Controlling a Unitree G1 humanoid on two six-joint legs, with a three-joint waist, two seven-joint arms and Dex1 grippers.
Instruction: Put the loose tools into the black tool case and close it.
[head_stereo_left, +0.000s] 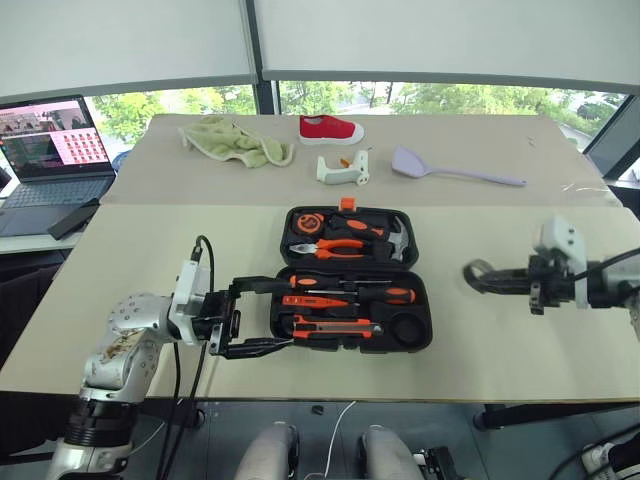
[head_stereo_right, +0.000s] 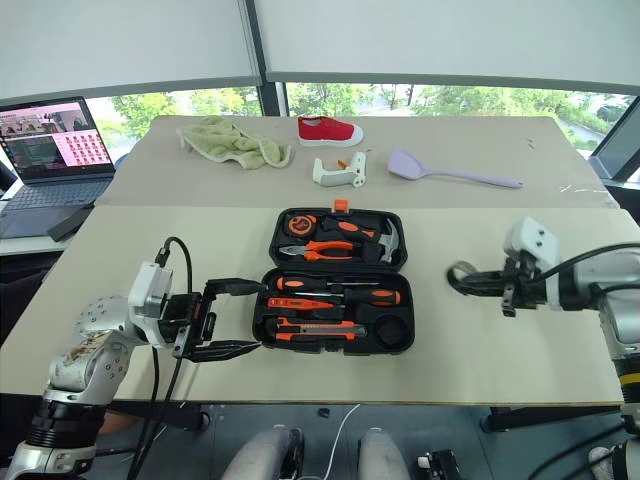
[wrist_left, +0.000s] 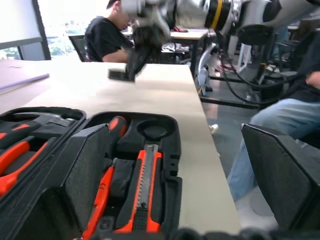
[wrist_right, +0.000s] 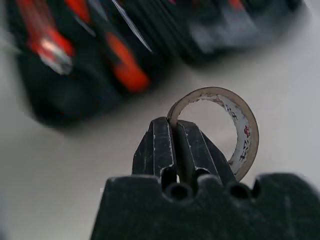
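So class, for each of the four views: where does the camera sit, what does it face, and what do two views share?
Left eye and right eye: on the head, looking down at the open black plastic tool case; both arms show.
Left wrist: low beside the case, along the open left pincer.
Right wrist: along the right pincer, shut on the small grey tape roll.
Shared: all four views show the case.

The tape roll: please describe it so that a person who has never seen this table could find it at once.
Start at the open black plastic tool case in the middle of the beige table, then look to its right. There the right gripper holds a small grey tape roll, its jaws shut on the rim. It is the only ring-shaped thing outside the case.
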